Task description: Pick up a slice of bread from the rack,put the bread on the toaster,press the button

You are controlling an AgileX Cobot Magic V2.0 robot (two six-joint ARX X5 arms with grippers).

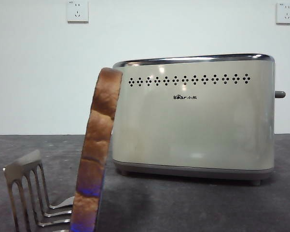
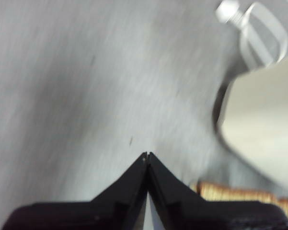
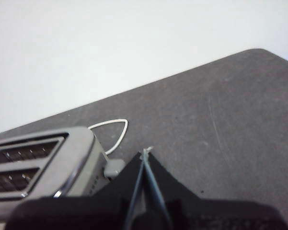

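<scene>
Standing edge-on in the rack [image 1: 26, 193], just in front of the toaster [image 1: 193, 116], the slice of bread [image 1: 96, 150] looks light, soft and easily crushed, so I judge a gentle pinch across its two faces near the crusted top would suit. The left gripper [image 2: 147, 154] and right gripper [image 3: 146, 152] both have their jaws pressed together on nothing. The rack's base is cut off, the left wrist view is blurred, and the button [image 1: 280, 94] shows only as a small stub.

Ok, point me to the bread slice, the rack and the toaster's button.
slice of bread [image 1: 97, 150]: front view, crust edge at mid-height.
rack [image 1: 25, 186]: front view, its slotted upright divider.
button [image 1: 280, 94]: front view, grey knob on the toaster's narrow side.
</scene>
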